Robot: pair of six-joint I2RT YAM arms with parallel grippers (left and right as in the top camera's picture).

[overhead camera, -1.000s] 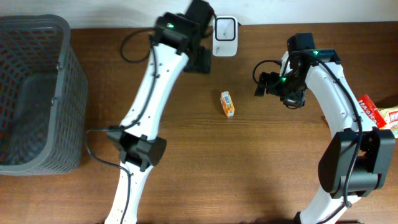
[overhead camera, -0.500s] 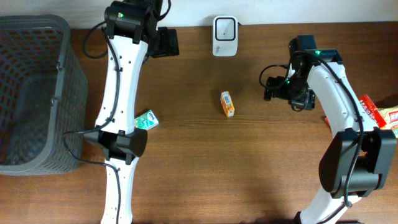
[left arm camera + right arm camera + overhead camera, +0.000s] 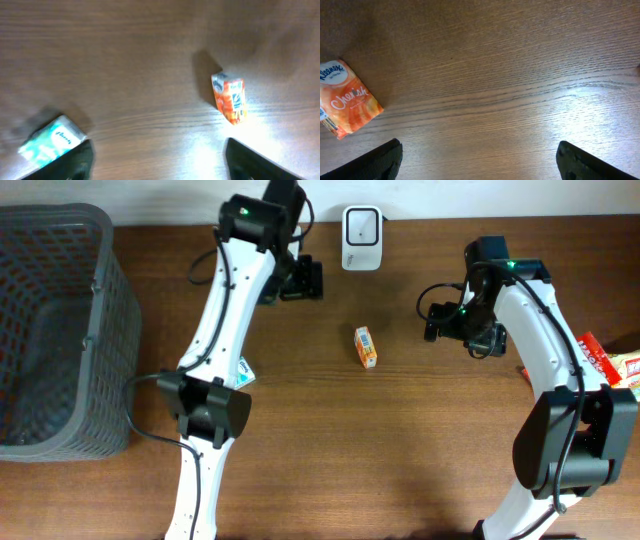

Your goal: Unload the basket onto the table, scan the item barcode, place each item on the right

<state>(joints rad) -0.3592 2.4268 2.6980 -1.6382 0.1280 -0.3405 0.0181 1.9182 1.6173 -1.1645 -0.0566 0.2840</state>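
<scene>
A small orange tissue pack (image 3: 366, 347) with a barcode label stands in the middle of the table, also in the left wrist view (image 3: 230, 97) and the right wrist view (image 3: 345, 100). The white scanner (image 3: 361, 225) stands at the back edge. My left gripper (image 3: 303, 280) hovers open to the back left of the pack, its dark fingers (image 3: 80, 162) wide apart over bare wood. My right gripper (image 3: 432, 320) hangs open to the right of the pack, nothing between its fingers (image 3: 590, 162).
A teal tissue pack (image 3: 243, 370) lies left of centre, half under the left arm, and shows by the left finger (image 3: 50, 140). A grey mesh basket (image 3: 60, 330) fills the left side. Red and white packs (image 3: 600, 360) lie at the right edge.
The left arm swung left, then back right toward the centre, and its jaws have narrowed slightly. The teal pack came into view. The right gripper drifted slightly right, then held still.
</scene>
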